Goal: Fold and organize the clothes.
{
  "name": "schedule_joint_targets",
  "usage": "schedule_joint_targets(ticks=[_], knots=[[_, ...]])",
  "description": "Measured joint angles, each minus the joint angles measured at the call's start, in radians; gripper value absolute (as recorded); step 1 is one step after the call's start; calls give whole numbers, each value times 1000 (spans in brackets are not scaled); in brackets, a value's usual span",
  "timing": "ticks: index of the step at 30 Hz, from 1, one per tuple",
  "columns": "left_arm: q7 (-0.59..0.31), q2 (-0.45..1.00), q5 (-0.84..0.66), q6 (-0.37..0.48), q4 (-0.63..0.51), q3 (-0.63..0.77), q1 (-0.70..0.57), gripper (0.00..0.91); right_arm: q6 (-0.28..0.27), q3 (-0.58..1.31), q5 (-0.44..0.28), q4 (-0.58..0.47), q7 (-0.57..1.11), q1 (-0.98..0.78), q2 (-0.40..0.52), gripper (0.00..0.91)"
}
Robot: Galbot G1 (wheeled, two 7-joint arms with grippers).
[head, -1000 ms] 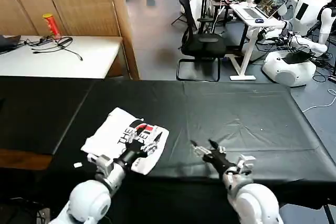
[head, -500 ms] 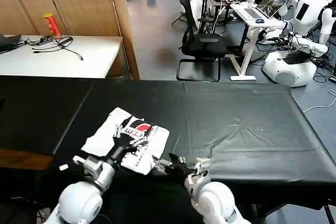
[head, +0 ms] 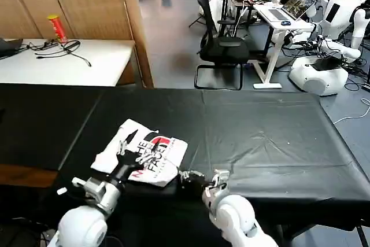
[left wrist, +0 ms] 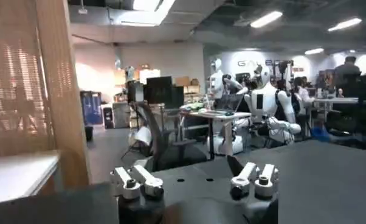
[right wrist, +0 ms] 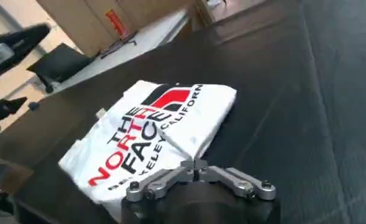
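The folded white T-shirt (head: 141, 155) lies print-up on the black table (head: 260, 131) (near its front edge). The left gripper (head: 137, 155) hovers over it, fingers spread, holding nothing. The right gripper (head: 186, 176), fingertips together, sits just beside the shirt's edge.

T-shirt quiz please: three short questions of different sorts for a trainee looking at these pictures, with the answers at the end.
1. True or false: the T-shirt lies folded, print side up, on the black table cover.
2. Which gripper is over the shirt in the head view? A: left. B: right. C: neither.
3. Fill in: the print on the shirt is black and ___.

Key
1. True.
2. A. The left gripper is over it, fingers apart.
3. Red.
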Motion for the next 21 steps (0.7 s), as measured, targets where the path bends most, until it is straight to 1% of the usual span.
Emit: schedule_joint_targets(ticks=[3,6,7,8,9,11,12,17,21], knots=[[0,-2,-2,-7,3,-6,7,878,-13,23,21,12,5,13,-14,0],[-20,-5,-13,-6,8,-6,8,878,-43,55,57,29,26,28,-38,0],[-23,-6,-14,-6,11,-6,9,878,-61,69,70,36,35,34,-49,117],[-26,-7,-14,-6,14,-6,9,878,-82,82,77,42,42,38,-63,205],[-31,-7,-14,-7,17,-6,10,878,-100,97,80,47,46,41,-77,878],[-40,-7,-14,-9,20,-8,15,878,-132,124,81,60,47,38,-107,878],[-44,-7,-14,-10,21,-11,18,878,-137,135,81,66,45,35,-120,878],[-49,-6,-15,-12,30,-22,36,878,-137,192,70,104,14,9,-194,878],[-59,-8,-23,-28,41,-21,44,878,-137,231,8,141,-24,-18,-255,878]])
